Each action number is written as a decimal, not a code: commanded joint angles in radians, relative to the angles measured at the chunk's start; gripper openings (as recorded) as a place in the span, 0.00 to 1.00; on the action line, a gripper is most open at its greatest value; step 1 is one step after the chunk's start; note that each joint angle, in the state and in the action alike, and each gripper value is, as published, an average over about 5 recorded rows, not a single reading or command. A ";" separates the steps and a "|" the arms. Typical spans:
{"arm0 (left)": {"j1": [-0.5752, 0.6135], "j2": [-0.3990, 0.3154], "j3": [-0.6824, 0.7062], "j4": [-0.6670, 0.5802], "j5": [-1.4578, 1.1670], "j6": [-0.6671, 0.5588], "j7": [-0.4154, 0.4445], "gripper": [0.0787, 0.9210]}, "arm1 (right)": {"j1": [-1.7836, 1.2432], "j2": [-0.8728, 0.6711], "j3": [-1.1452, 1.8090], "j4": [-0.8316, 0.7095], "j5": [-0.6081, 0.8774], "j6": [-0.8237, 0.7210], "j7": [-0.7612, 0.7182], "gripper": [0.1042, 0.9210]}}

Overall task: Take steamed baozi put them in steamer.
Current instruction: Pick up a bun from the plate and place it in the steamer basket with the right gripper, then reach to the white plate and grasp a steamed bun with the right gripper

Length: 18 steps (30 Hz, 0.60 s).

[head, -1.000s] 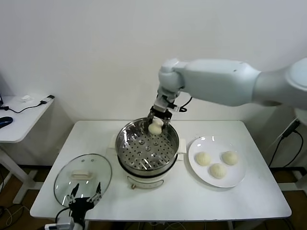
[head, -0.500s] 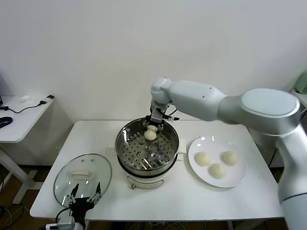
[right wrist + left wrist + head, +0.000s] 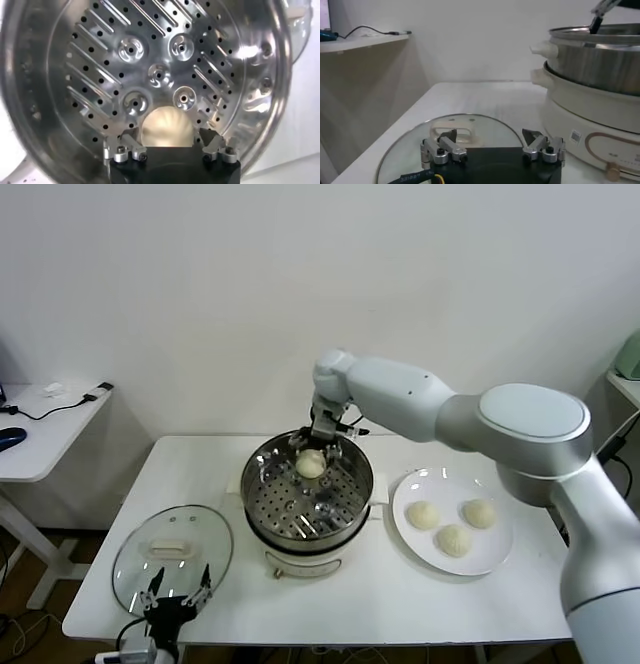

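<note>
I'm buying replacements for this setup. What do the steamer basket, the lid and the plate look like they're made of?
Steamer basket: polished metal, likely stainless steel; mirror-like reflections and a punched, ribbed floor.
Lid: clear glass, probably; the table shows through it. Its cream handle looks like plastic.
Plate: glossy white, ceramic or melamine; the look doesn't settle which.

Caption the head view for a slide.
Right tool open over a bun in the steamer; three buns wait on the plate.

I see a cream-white baozi [image 3: 311,465] on the shiny steel steamer [image 3: 262,489] floor, dotted with perforations. Three pale baozi [image 3: 455,540] sit on a white plate [image 3: 503,552].
</note>
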 commanded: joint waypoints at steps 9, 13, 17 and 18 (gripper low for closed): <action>0.005 -0.004 0.008 -0.026 0.004 0.001 0.002 0.88 | 0.459 -0.577 -0.443 0.487 0.582 -0.765 -0.027 0.88; 0.001 -0.001 0.011 -0.027 0.004 0.001 0.003 0.88 | 0.405 -0.671 -0.499 0.576 0.602 -0.893 0.027 0.88; 0.002 0.003 0.006 -0.023 0.005 -0.002 0.003 0.88 | 0.276 -0.711 -0.461 0.609 0.601 -0.972 0.088 0.88; 0.002 0.003 0.004 -0.022 0.007 -0.003 0.003 0.88 | 0.233 -0.714 -0.437 0.602 0.590 -0.985 0.102 0.88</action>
